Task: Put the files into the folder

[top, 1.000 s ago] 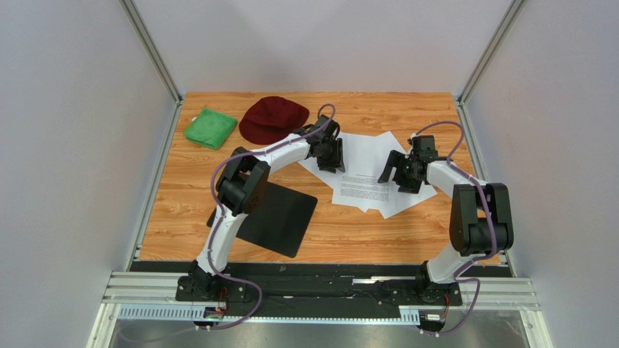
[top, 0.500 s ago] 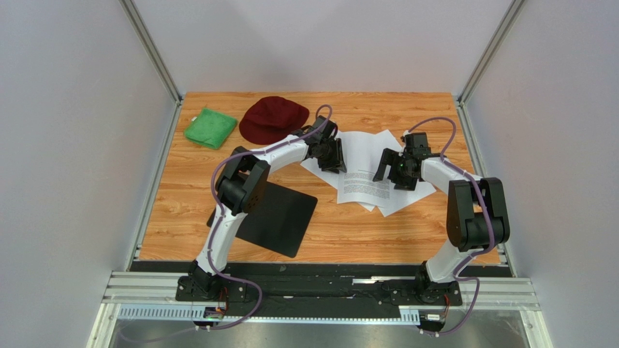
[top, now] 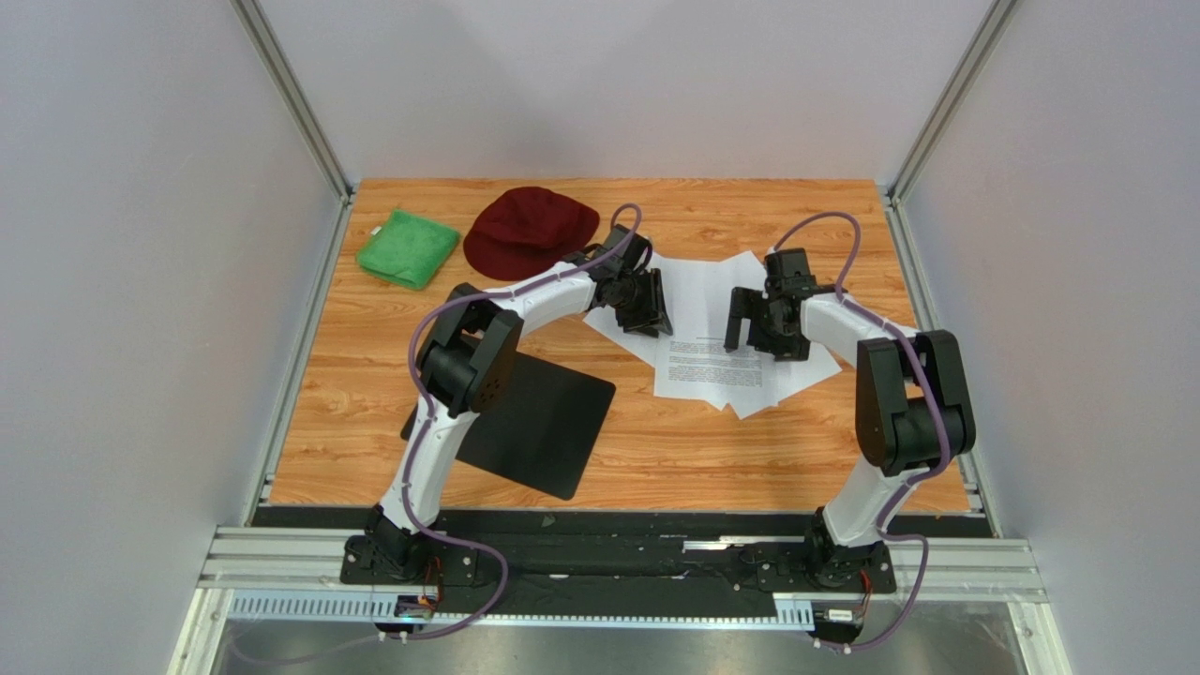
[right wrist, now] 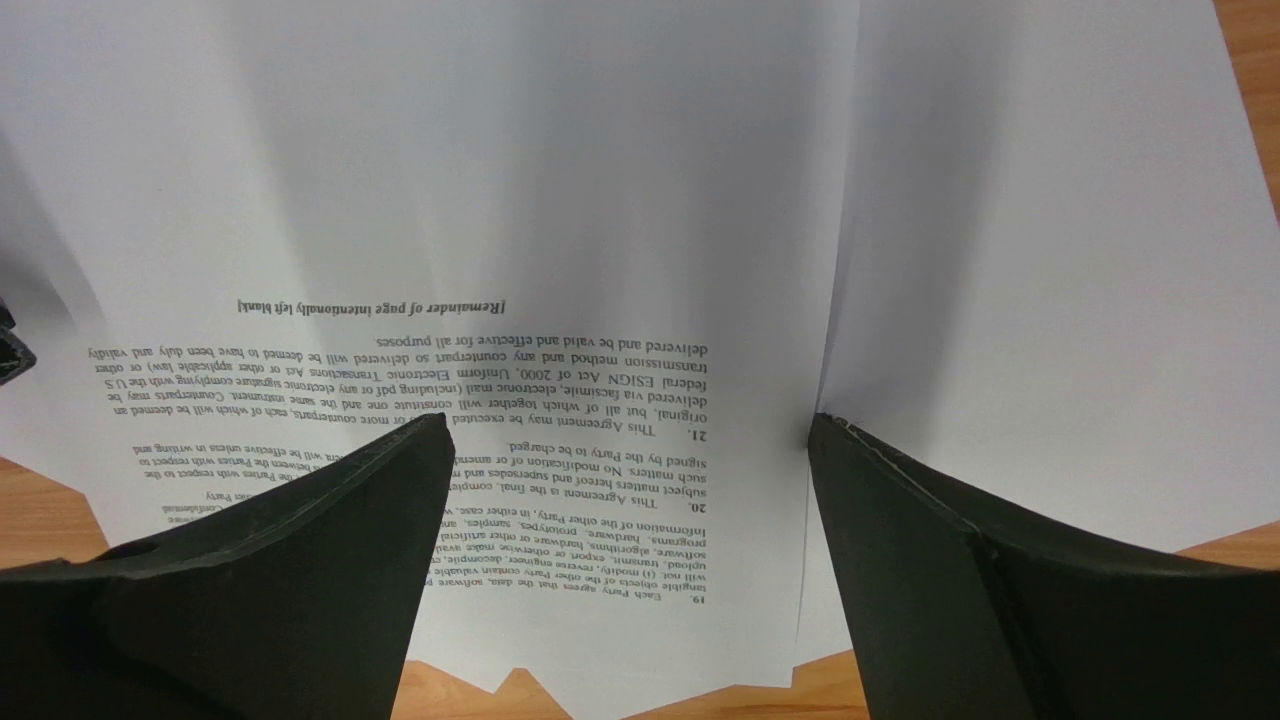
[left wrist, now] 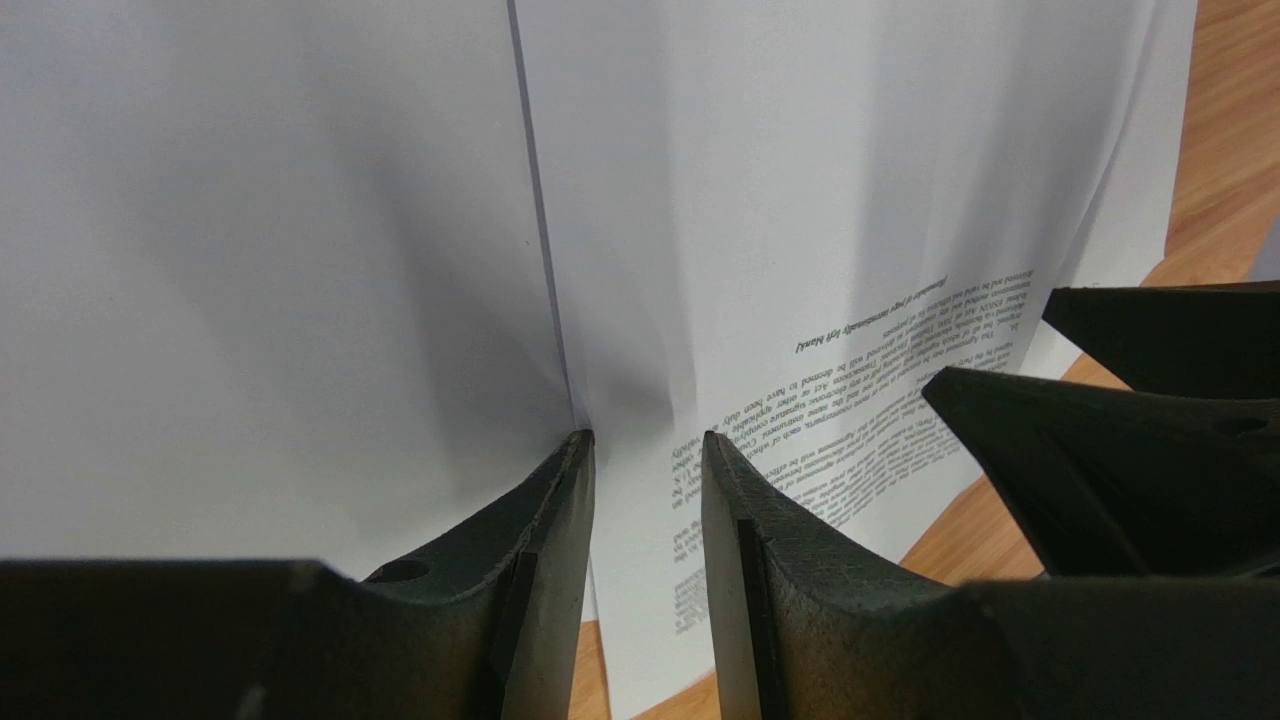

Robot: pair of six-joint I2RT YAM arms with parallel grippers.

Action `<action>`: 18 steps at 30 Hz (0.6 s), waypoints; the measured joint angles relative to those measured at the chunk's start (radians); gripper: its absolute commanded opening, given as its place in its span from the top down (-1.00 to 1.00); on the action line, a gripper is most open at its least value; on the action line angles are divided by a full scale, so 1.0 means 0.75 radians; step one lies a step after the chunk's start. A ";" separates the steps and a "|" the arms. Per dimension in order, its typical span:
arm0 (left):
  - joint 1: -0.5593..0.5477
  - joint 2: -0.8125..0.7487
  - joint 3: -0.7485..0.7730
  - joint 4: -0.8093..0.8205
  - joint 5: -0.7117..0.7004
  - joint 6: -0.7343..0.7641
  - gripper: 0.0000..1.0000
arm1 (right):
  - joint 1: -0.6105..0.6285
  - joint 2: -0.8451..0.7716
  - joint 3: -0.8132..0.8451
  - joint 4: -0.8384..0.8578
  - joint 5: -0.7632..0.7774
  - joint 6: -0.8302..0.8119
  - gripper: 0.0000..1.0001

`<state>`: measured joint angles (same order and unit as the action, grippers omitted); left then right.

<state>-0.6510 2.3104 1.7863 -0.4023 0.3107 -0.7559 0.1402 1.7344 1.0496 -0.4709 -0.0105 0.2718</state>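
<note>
Quick status from my end: the files [top: 704, 288] sit fanned out around the middle of the counter, front to back, a bit right of centre. The folder [top: 550, 422] is well apart, near the near edge on the left. My left gripper [left wrist: 646, 438] is down on the sheets, jaws part open, and I can't tell if it's pinching paper. My right gripper [right wrist: 631, 420] is spread wide with both tips on the printed sheet, gripping nothing.

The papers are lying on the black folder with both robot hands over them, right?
No. The papers lie on the table, apart from the black folder, as the top view shows. Both the left gripper and right gripper are over them.
</note>
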 measured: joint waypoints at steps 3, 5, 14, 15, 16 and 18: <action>0.001 0.000 -0.005 0.006 0.007 -0.007 0.17 | 0.031 0.001 0.001 0.011 -0.008 0.000 -0.87; 0.001 0.000 -0.008 0.011 0.016 -0.013 0.17 | 0.039 0.001 0.001 0.019 -0.022 0.001 -0.87; 0.001 0.002 -0.011 0.016 0.034 -0.023 0.18 | 0.038 -0.048 0.000 0.041 -0.193 0.050 -0.95; 0.001 0.002 -0.011 0.017 0.037 -0.023 0.18 | 0.035 -0.065 -0.002 0.054 -0.226 0.064 -0.95; 0.001 0.002 -0.011 0.018 0.038 -0.024 0.18 | 0.030 -0.081 -0.005 0.075 -0.263 0.081 -0.96; 0.000 0.002 -0.011 0.018 0.039 -0.027 0.18 | 0.021 -0.101 -0.008 0.121 -0.341 0.119 -0.97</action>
<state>-0.6510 2.3119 1.7782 -0.3885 0.3397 -0.7761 0.1562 1.6585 1.0435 -0.3805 -0.2665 0.3607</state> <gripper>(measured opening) 0.411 0.975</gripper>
